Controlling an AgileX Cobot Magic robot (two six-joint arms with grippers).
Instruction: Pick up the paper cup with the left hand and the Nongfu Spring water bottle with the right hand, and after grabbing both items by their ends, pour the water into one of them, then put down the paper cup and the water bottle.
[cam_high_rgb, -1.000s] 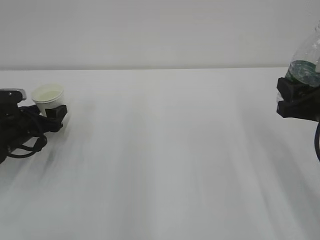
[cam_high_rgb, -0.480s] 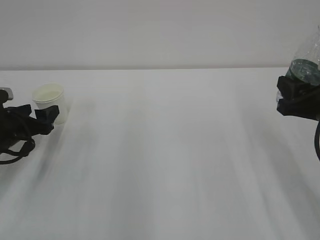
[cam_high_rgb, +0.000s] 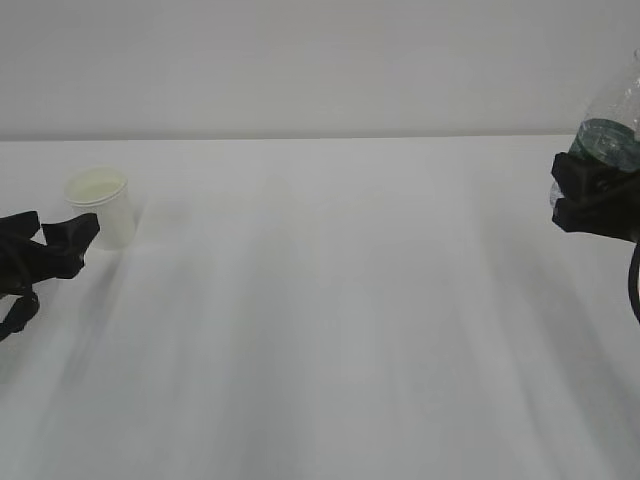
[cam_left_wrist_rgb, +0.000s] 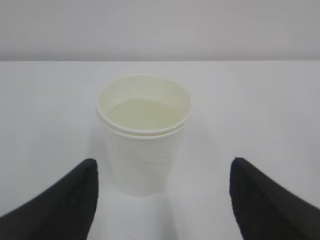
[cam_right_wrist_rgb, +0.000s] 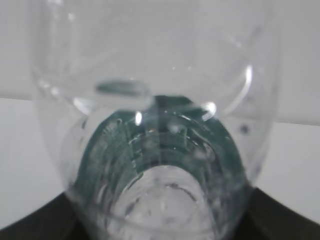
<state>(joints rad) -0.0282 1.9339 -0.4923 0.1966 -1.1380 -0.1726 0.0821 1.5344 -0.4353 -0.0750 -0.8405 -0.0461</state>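
Since a second ago, the left hand (cam_high_rgb: 55, 248), a black robot arm with black cables, has been drawn back from the small white tapered paper cup (cam_high_rgb: 98, 206) towards the left edge of the exterior view, so that the cup, which had been between the fingers, is now seen standing free on the white table (cam_high_rgb: 330, 300); the right hand (cam_high_rgb: 590, 200), a black gripper at the right edge, has scarcely shifted. With the cup taken as the landmark, the left jaws are seen spread wide and empty just in front of it in the left wrist view, one black finger (cam_left_wrist_rgb: 55, 202) to either side and clear of its wall. The cup stands upright, its long axis vertical and its rolled rim pointing up; a pale level surface shows inside, which may be water, though that cannot be told for certain. Far to the right of the cup, the small clear ribbed plastic Nongfu Spring water bottle (cam_high_rgb: 610, 125) with its dark green label is clamped in the right jaws, raised above the table, its long axis tilted off vertical; which end leads cannot be told. It is judged that pouring is over and the cup has been put down and released, so that only the setting down and release of the bottle is left.
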